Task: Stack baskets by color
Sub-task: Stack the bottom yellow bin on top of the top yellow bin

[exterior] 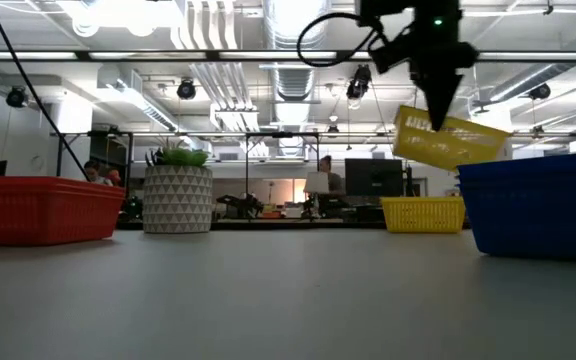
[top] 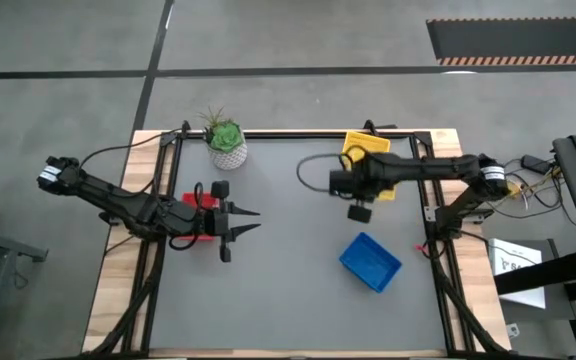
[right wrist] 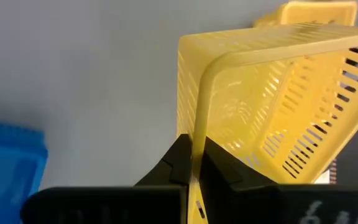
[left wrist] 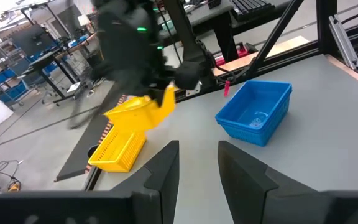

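Note:
My right gripper (exterior: 438, 112) hangs over the table's far right part, shut on a yellow basket (exterior: 450, 140) that it has lifted. A second yellow basket (exterior: 423, 213) rests bottom-down on the table just beyond. A blue basket (top: 370, 261) sits upright at the near right. At the left, a red basket (top: 196, 205) lies partly under my left arm. My left gripper (top: 256, 220) stands open above the table, pointing toward the right side, with nothing between its fingers. My right gripper pinches the yellow basket's rim (right wrist: 196, 146) at one side wall, one finger inside the basket and one outside. The fingers come from above, pointing down. The basket hangs tilted below them, clear of the table and above the other yellow basket.
A green plant in a white patterned pot (top: 226, 143) stands at the far edge, left of centre. The grey mat's middle and near part hold nothing. Frame posts rise along the table's left and right sides.

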Action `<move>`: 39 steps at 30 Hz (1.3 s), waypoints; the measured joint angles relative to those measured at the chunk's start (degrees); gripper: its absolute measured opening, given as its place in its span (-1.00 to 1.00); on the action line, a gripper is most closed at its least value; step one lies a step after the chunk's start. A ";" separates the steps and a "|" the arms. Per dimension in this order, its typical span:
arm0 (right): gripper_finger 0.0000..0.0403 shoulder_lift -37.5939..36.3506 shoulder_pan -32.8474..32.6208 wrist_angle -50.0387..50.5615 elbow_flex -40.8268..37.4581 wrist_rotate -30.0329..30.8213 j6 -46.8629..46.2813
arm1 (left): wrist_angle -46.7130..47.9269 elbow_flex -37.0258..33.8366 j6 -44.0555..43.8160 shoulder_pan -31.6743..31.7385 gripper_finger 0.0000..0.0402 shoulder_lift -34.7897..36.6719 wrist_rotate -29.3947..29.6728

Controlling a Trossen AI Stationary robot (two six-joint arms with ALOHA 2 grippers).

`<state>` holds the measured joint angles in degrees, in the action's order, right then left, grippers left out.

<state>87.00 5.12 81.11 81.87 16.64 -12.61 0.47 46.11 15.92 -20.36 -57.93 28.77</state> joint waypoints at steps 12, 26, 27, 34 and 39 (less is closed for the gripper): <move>-0.96 15.97 11.81 8.52 18.37 -0.73 11.84 | 0.00 -0.27 0.00 0.00 -0.53 0.00 0.00; -0.96 25.33 24.31 8.91 24.97 0.13 18.82 | 0.02 -0.31 1.48 0.00 -0.53 0.11 0.04; -0.96 25.65 24.59 8.83 24.76 0.49 19.34 | 0.11 -0.31 2.05 -0.02 -0.53 0.38 0.11; -0.96 27.08 26.02 8.91 23.81 2.47 21.52 | -0.07 -0.40 2.68 0.00 -0.53 1.98 0.26; -0.96 28.08 26.42 8.33 23.81 2.43 21.67 | -0.03 -0.50 2.86 0.00 -0.53 1.88 0.25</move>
<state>115.08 31.54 89.43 105.69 19.07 9.06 0.44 45.60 18.79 -20.36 -56.05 29.03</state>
